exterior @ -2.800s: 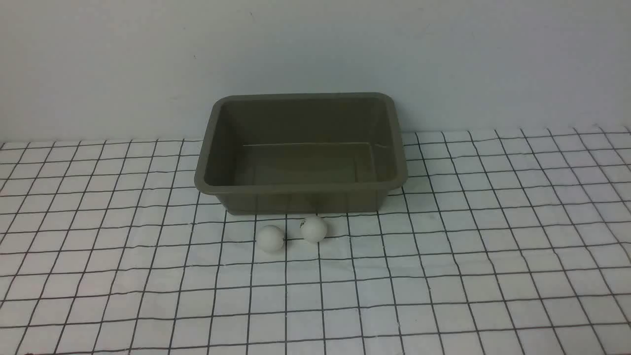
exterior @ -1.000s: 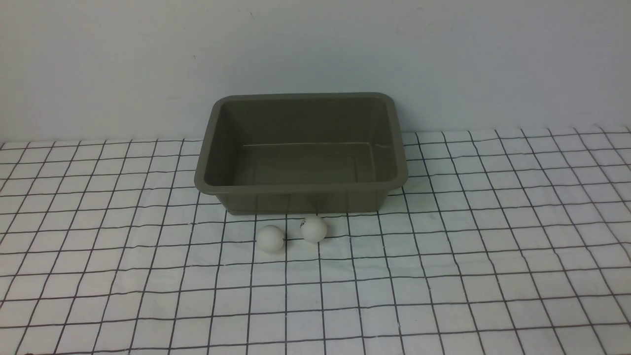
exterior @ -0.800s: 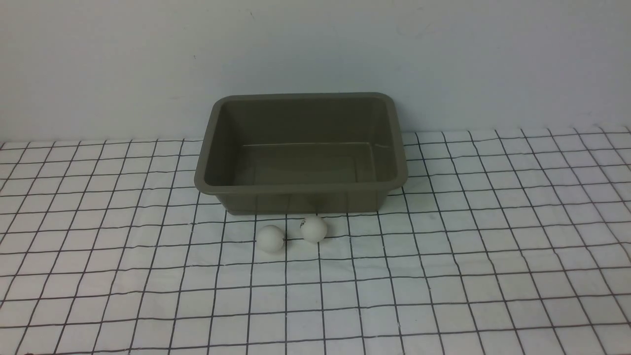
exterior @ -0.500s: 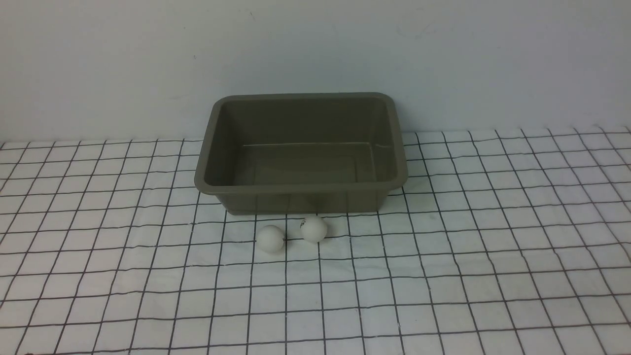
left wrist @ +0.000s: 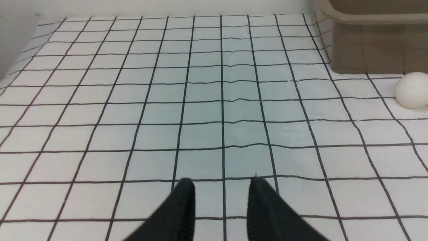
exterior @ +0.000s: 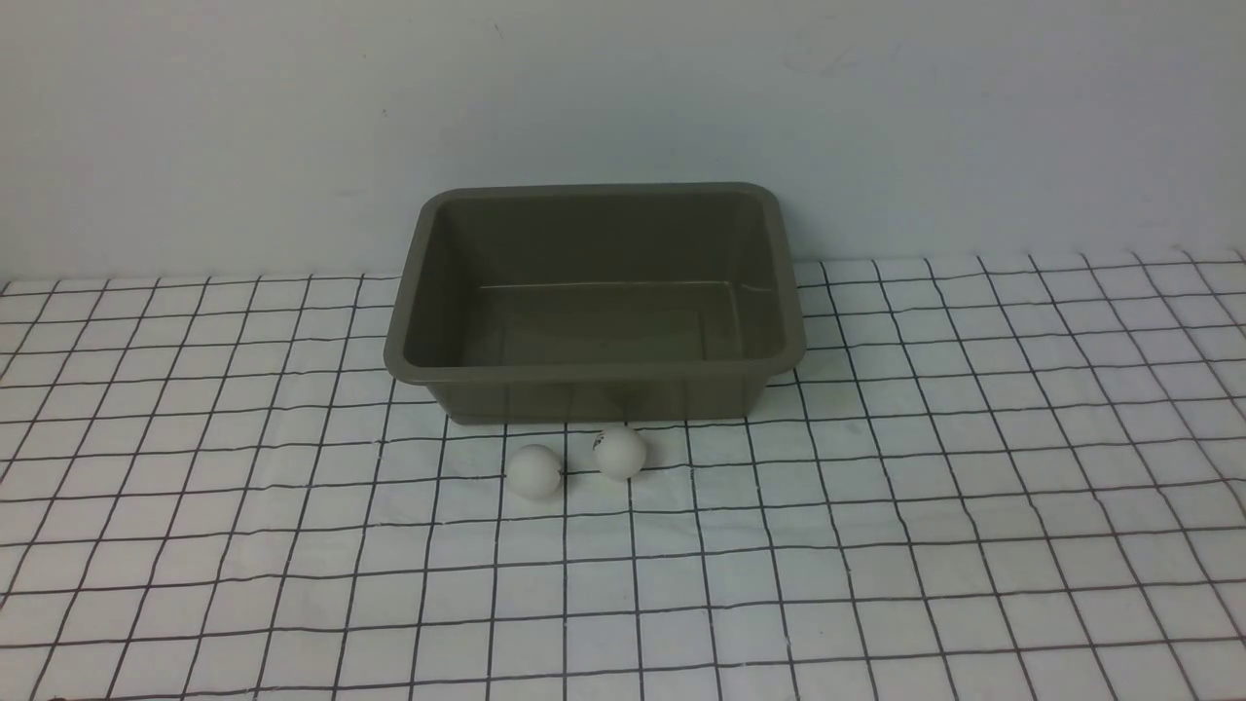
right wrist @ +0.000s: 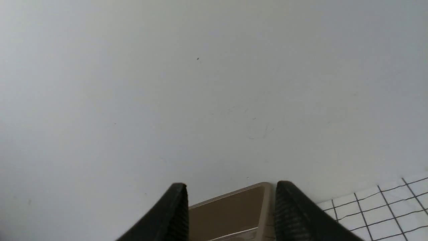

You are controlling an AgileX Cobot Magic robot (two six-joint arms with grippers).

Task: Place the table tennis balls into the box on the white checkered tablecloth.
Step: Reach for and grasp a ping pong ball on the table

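Left wrist view shows the left hand (left wrist: 222, 182) low over the white checkered tablecloth (left wrist: 207, 100), its two black ribbed fingers (left wrist: 182, 207) apart and holding nothing. Right wrist view shows the right hand (right wrist: 231, 185) raised toward the wall (right wrist: 214, 83), its fingers likewise apart and empty, with a corner of the box (right wrist: 230, 211) showing between them.

The cloth spreads across the bench (hidden beneath it) as white fabric with thin black lines in squares, slightly rippled. At the back it meets the plain pale grey wall.

The box (exterior: 594, 370) stands on the cloth at the middle, close to the wall. It is an olive-brown plastic tub, rectangular with rounded corners, a flared rim and sloping sides, smooth and faintly glossy.

The two table tennis balls lie on the cloth just in front of its near side, close together but apart. The plain ball (exterior: 534, 471) is to the left and the marked ball (exterior: 620, 453) is nearer the box. Its small dark print is too small to read.
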